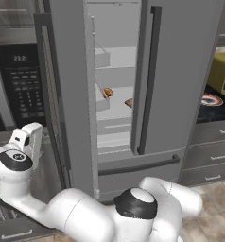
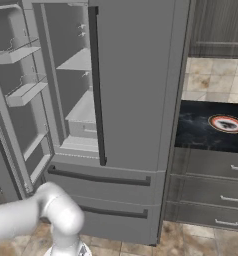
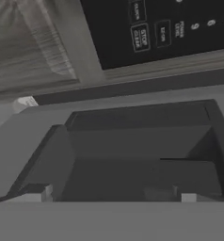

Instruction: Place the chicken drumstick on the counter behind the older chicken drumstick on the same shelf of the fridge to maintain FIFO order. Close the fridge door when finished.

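Inside the fridge [image 1: 180, 71], 2 chicken drumsticks [image 1: 108, 92] lie on 1 shelf; its door [image 1: 69, 94] stands ajar. The gripper [image 3: 114, 195] gapes wide, holding nothing.

The fridge [image 1: 180, 71] is plain matte grey all over, with long dark charcoal handles [image 1: 150, 80], pale grey-white shelves [image 1: 115, 111] inside and two golden-brown chicken drumsticks [image 1: 108, 92] on one of them. The counter [image 2: 201, 127] is black with thin white veining above grey drawer fronts [image 2: 208, 177], and on it lies a plate [image 2: 227, 123] patterned in white, black and a red-orange ring. The microwave panel [image 1: 21, 85] is black with pale lettering, the cabinets [image 2: 218, 25] are dark wood-grain, and the floor [image 2: 191, 242] is beige tile.
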Robot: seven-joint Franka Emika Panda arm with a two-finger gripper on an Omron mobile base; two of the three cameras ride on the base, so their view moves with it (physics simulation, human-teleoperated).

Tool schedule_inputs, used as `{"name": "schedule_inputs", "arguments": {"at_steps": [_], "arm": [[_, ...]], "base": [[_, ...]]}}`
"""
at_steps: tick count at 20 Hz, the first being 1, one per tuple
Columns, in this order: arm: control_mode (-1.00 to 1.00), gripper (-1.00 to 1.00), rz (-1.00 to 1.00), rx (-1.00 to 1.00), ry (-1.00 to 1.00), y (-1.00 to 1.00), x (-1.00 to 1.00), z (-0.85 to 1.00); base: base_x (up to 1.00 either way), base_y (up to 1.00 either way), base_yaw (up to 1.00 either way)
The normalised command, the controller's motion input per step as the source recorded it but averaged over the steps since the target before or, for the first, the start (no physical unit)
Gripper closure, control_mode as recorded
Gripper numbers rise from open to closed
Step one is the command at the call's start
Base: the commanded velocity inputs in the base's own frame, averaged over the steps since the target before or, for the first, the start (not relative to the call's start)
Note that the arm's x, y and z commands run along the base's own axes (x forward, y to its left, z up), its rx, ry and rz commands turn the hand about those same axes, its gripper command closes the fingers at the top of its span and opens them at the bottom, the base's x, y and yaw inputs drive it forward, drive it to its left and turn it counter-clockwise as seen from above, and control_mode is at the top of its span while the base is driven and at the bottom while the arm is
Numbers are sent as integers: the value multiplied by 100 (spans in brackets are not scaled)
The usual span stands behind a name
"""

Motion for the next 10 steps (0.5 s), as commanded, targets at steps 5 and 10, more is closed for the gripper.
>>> {"name": "schedule_inputs", "arguments": {"at_steps": [5, 10], "arm": [[-100, -100, -12, 0, -10, -47, 24, -18], [-100, -100, -3, 2, -8, -83, 0, 0]], "base": [[0, 0, 0], [0, 0, 0]]}}
